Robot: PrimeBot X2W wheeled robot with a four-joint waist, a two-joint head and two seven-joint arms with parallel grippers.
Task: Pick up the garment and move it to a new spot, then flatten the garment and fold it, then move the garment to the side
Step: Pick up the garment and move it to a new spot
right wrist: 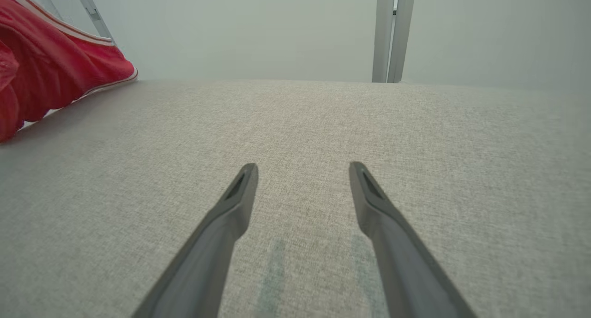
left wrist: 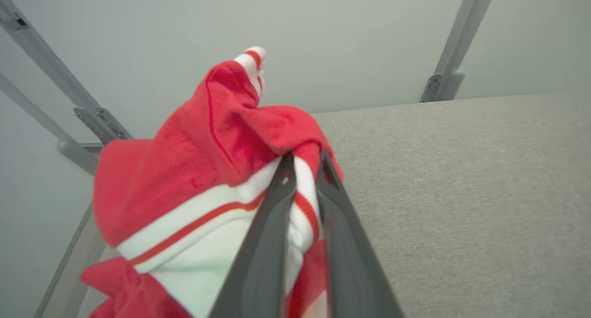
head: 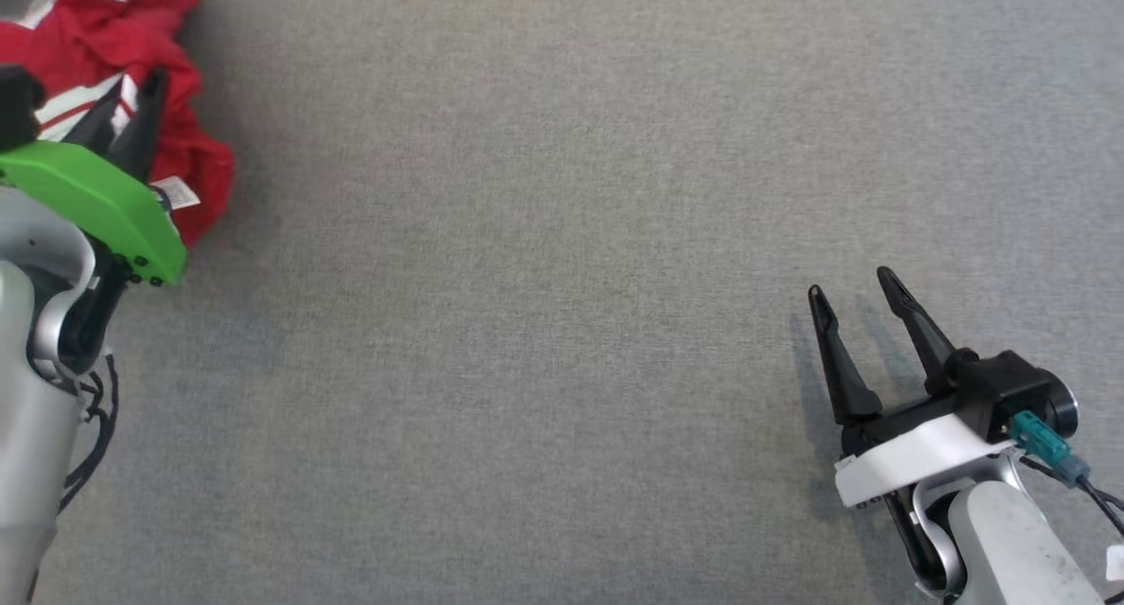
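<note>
Grey tabletop (head: 562,236) holds the crumpled garment (head: 198,162) at its far left, the left claw (head: 136,82) clamped on its striped edge, the right claw (head: 848,282) spread apart well off, near right.

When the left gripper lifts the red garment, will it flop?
Probably flops: the garment lies crumpled in soft folds. Likely light, being thin cloth. The left gripper pinches only a white striped edge, so the rest should dangle.
</note>
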